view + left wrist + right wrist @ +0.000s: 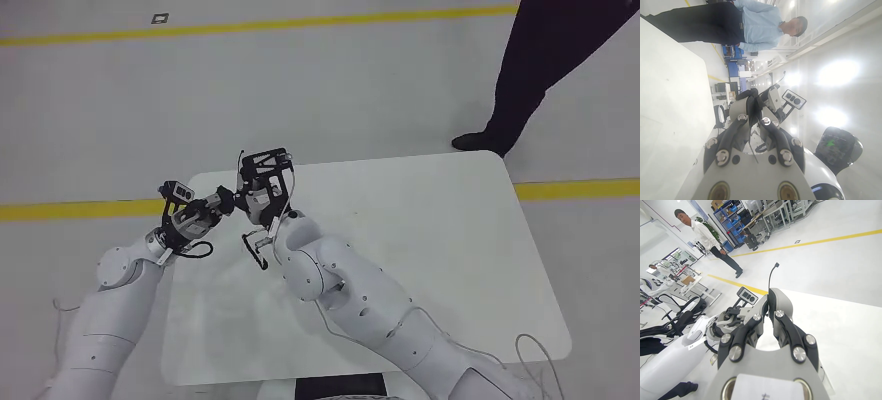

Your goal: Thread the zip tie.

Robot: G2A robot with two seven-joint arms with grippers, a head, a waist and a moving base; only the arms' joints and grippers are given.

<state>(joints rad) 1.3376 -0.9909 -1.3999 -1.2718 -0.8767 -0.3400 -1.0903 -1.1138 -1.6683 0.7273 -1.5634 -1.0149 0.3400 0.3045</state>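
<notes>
The black zip tie (pixel 770 279) stands up from my right gripper (pixel 769 295), which is shut on its strap, with the square head (pixel 777 265) curving above the fingertips. My left gripper (pixel 751 99) is shut on a thin black strap (pixel 753 145) whose pointed end runs back toward its palm. In the top view the left gripper (pixel 220 203) and the right gripper (pixel 247 196) meet tip to tip above the far left corner of the white table (pixel 430 250). Where the two held parts join is hidden between the fingers.
A person (pixel 525 80) in dark trousers stands on the floor beyond the table's far right corner, away from the arms. Yellow floor lines (pixel 300 22) run behind the table. The tabletop to the right of the grippers is bare.
</notes>
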